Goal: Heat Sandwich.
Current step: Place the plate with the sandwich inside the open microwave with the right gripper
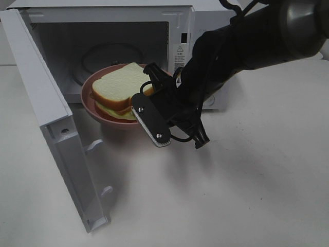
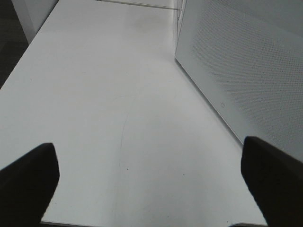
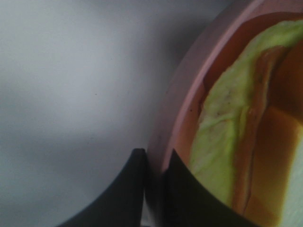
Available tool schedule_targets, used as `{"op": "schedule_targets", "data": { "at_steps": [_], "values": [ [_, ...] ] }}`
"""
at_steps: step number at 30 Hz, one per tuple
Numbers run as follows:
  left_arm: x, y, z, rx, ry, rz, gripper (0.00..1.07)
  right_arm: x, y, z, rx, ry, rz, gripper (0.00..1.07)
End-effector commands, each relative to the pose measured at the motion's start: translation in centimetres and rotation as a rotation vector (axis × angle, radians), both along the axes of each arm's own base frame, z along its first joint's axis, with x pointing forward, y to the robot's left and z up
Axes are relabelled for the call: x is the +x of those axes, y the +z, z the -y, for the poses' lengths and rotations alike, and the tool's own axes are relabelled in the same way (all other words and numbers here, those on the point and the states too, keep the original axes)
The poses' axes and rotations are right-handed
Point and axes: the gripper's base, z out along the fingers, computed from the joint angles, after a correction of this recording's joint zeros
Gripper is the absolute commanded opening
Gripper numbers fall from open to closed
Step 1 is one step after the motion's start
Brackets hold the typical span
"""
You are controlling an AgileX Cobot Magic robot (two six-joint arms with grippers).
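The microwave (image 1: 180, 20) stands at 12 o'clock in the high view. Its door (image 1: 41, 103) is swung wide toward 9 o'clock, and the glass turntable (image 1: 108, 54) is bare inside the cavity. The sandwich (image 1: 123, 85) lies on a pink plate (image 1: 90, 100) right at the oven mouth, about 10 o'clock from the middle of the view. The plate's far half is over the threshold and its near half juts out above the worktop (image 1: 247, 195). From this angle I cannot tell whether the plate rests on the oven floor or hangs clear of it.

The right arm comes in from 2 o'clock. The right gripper (image 1: 147, 98) is clenched on the plate's rim at the 4 o'clock side, just beside the sandwich crust. The right wrist view confirms this: the right gripper (image 3: 154, 163) has its two dark fingers (image 3: 125, 194) pinching the pink rim (image 3: 187, 94). The sandwich's pale green filling and brown crust (image 3: 222, 142) lie just inside that rim.

The left gripper (image 2: 151, 170) is released, with its jaws spread wide and nothing between them. It sits over bare worktop (image 2: 118, 94), near a white perforated panel (image 2: 246, 61).
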Motion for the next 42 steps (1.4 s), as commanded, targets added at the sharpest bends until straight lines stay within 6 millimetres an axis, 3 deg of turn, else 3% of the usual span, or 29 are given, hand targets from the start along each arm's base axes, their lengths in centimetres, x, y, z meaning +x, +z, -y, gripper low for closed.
{"op": "schedule_targets", "data": {
  "at_steps": [1, 27, 42],
  "values": [
    [-0.3, 0.1, 0.0, -0.002, -0.004, 0.033, 0.98, 0.8, 0.4, -0.5, 0.019, -0.004, 0.021, 0.05],
    [-0.3, 0.1, 0.0, -0.002, -0.004, 0.033, 0.98, 7.9, 0.7, -5.2, 0.026, -0.153, 0.029, 0.06],
    [-0.3, 0.1, 0.0, -0.002, -0.004, 0.033, 0.98, 10.3, -0.1, -6.8, 0.058, -0.191, 0.075, 0.08]
  ]
}}
